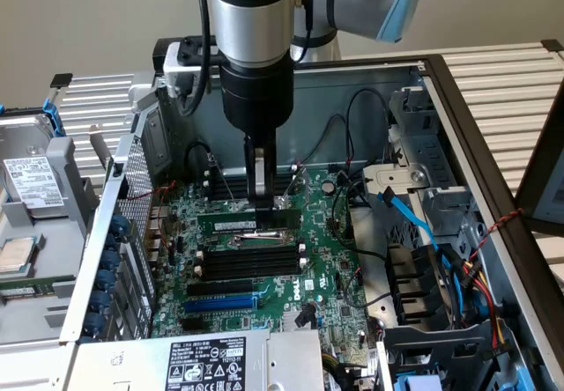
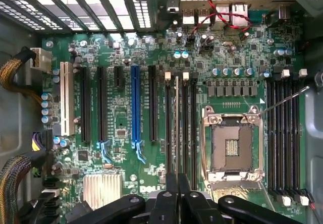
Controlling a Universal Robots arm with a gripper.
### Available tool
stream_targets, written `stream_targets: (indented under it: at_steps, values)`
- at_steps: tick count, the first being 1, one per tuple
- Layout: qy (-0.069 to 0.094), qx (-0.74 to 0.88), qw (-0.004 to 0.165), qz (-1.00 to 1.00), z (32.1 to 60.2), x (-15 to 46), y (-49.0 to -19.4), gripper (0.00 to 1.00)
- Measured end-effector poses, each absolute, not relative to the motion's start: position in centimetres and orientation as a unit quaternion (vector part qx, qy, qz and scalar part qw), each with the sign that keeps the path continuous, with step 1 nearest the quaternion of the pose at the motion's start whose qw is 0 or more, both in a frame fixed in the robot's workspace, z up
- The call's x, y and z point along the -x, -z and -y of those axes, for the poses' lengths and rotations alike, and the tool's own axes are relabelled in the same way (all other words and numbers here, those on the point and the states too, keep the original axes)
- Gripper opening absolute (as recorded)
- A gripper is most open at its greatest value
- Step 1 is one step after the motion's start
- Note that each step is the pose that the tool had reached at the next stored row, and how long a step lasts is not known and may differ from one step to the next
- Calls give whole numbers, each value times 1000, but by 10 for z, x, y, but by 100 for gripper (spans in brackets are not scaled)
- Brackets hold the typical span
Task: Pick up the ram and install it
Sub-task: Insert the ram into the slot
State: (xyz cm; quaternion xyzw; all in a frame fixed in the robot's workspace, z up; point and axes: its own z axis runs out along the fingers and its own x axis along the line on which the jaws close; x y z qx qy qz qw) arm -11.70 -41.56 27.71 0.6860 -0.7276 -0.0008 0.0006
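I see the gripper (image 1: 261, 199) clenched on the top edge of the ram (image 1: 242, 223), near its middle. The ram stands upright on edge, lined up along the bank of black memory slots (image 1: 247, 254) on the motherboard (image 1: 330, 268), inside the open computer case (image 1: 458, 127). In the wrist view the ram (image 2: 176, 123) runs out as a thin line from between the fingertips. I judge the pickup done. Whether the stick is pressed fully home I cannot tell.
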Motion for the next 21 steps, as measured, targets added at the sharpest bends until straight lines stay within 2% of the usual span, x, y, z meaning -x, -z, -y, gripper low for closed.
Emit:
stream_targets:
  at_steps: [21]
  values:
    - [0,-690,1,724,416,117,-243,12]
